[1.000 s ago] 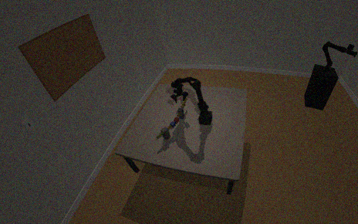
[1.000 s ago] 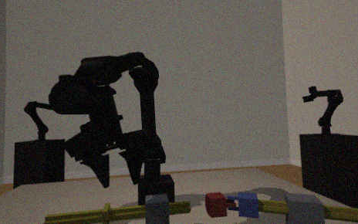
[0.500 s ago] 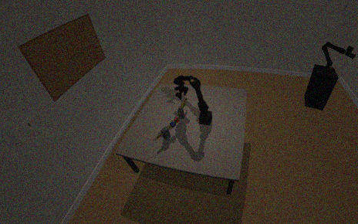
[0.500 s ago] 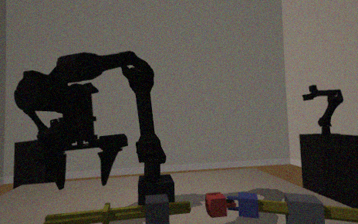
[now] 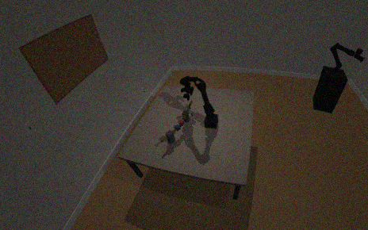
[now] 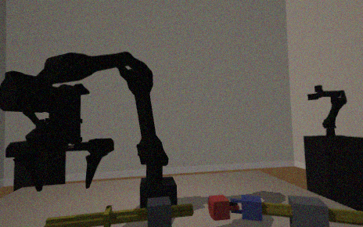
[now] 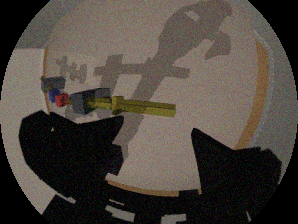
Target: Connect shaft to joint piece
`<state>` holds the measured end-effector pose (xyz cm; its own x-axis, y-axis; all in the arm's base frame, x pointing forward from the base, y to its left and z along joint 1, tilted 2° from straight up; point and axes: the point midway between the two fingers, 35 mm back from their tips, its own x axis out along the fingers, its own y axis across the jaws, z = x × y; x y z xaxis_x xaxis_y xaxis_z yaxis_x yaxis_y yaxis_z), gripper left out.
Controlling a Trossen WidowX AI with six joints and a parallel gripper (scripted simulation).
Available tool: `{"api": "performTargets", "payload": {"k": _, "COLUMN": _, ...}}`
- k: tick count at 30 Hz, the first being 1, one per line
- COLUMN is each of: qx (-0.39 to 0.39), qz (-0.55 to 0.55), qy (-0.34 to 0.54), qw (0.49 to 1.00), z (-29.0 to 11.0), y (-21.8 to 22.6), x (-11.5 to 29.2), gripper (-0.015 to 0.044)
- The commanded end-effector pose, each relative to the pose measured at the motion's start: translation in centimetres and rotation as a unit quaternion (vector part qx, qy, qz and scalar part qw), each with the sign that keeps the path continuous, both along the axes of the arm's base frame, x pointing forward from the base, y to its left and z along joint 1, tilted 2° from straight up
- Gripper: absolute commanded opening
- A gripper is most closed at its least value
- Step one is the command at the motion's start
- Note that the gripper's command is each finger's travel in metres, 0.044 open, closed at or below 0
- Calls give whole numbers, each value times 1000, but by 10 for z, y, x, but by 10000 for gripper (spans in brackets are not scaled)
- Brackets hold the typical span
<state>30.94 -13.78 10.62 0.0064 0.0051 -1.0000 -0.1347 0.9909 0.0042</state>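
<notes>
Two shafts (image 6: 117, 214), two blocks (image 6: 159, 210).

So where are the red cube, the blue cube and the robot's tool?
red cube (image 6: 219, 207), exterior view, its front face
blue cube (image 6: 252, 207), exterior view, its front face
tool (image 6: 63, 172), exterior view, midway between its open fingertips

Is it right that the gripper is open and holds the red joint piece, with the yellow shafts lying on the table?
Not quite. The gripper is open but holds nothing: in the exterior view it hangs above the table, far left of the red joint piece. The yellow shafts do lie on the table.
</notes>
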Motion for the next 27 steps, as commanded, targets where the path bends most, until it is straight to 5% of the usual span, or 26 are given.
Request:
{"api": "performTargets", "payload": {"k": 1, "qx": -1, "qz": -47, "qy": 7, "qw": 999, "z": -7, "y": -1, "x": 1, "gripper": 440}}
{"api": "performTargets", "payload": {"k": 27, "qx": -21, "qz": -471, "qy": 35, "qw": 881, "z": -47, "y": -2, "x": 3, "gripper": 440}}
